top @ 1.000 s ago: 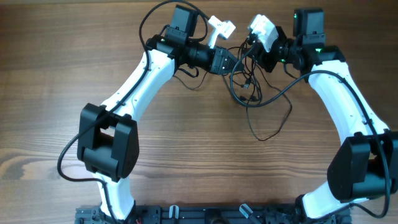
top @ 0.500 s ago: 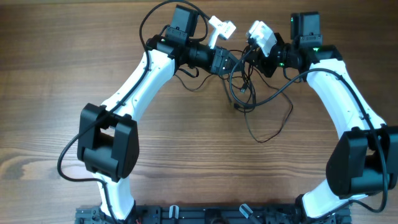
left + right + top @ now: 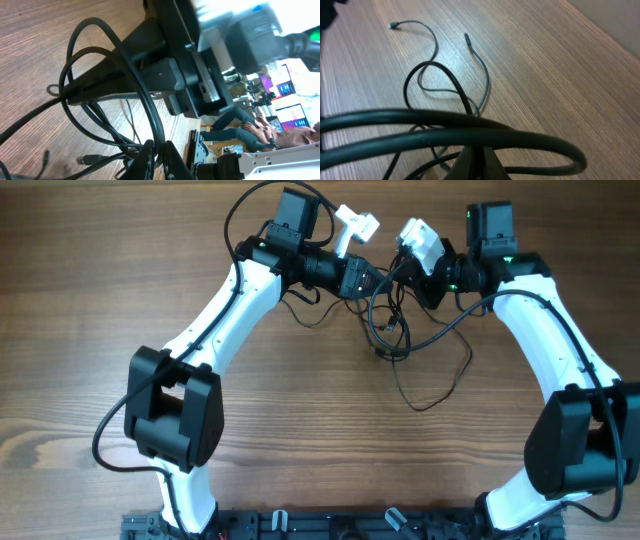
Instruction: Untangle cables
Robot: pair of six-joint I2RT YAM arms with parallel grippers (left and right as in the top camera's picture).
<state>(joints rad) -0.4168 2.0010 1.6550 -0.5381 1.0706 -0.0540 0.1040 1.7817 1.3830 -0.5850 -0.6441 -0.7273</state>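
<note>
Little looks done to me: the cables (image 3: 400,345) hang as one knotted bunch above the surface (image 3: 100,280) just beneath the right tool (image 3: 476,152), pinched onto a strand, with the left tool (image 3: 157,152) beside it clamped likewise

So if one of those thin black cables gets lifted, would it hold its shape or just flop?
Most likely flop: the cables hang in loose curls and loops above the table. They look thin, so they are probably light and easy to drag. Since the loops cross each other in a tangle, lifting one strand would probably pull its neighbours along.
</note>
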